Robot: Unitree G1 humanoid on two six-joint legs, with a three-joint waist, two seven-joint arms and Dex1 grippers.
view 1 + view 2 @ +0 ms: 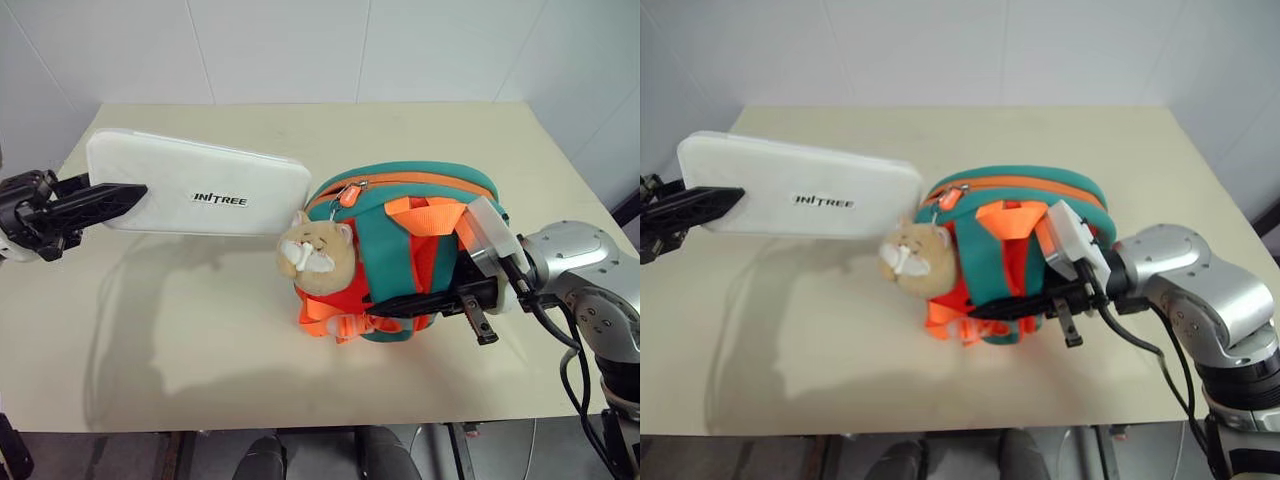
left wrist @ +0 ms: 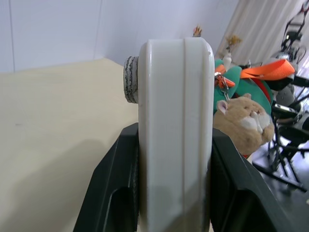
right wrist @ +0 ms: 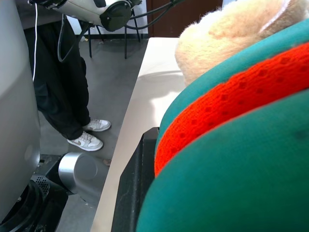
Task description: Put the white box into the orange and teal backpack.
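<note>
The white box point(image 1: 200, 185), flat with dark lettering, hangs level above the table, and its right end nearly reaches the backpack's zip pull. My left gripper point(image 1: 100, 203) is shut on the box's left end, one black finger point(image 2: 113, 193) on each flat face. The orange and teal backpack point(image 1: 420, 195) stands on the table at the centre right, with a tan plush toy point(image 1: 315, 255) on its front. My right gripper point(image 1: 405, 302) is shut on the backpack's lower front, and its black finger point(image 3: 135, 183) presses against teal and orange fabric point(image 3: 231, 145).
The beige table point(image 1: 200, 340) reaches white walls at the back, and its front edge is near me. In the right wrist view a person's legs point(image 3: 72, 96) stand on the floor beyond the table's edge, beside a chair and cables.
</note>
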